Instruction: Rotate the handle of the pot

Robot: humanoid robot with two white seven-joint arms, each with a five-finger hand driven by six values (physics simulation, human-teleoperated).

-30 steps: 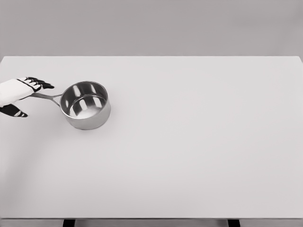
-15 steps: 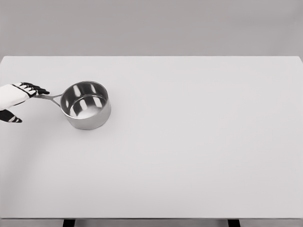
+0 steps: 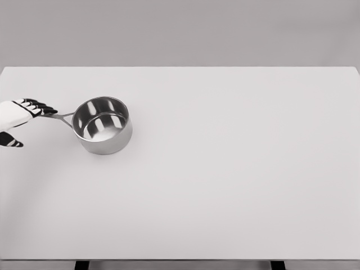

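Head view. Pot (image 3: 103, 125) sits upright and empty on the counter (image 3: 225, 169), in the left part of the frame, a little above mid-height. Its handle (image 3: 61, 116) runs from the pot's rim toward the left edge, rising slightly; long axis close to horizontal in the picture, free end pointing left.

Left hand (image 3: 16, 117) enters at the left edge, level with the handle. Dark fingertips (image 3: 40, 106) lie over the handle's outer end; thumb (image 3: 11, 143) shows lower down, well apart from them. Hand reads as loosely spread around the handle end, not clamped; actual contact cannot be told at this size.

Pot lies directly right of the hand, along the handle axis. Only the left hand is near; the right is not visible.

Judgement: turning the handle calls for a sideways sweep at its end, with the pot body as pivot.
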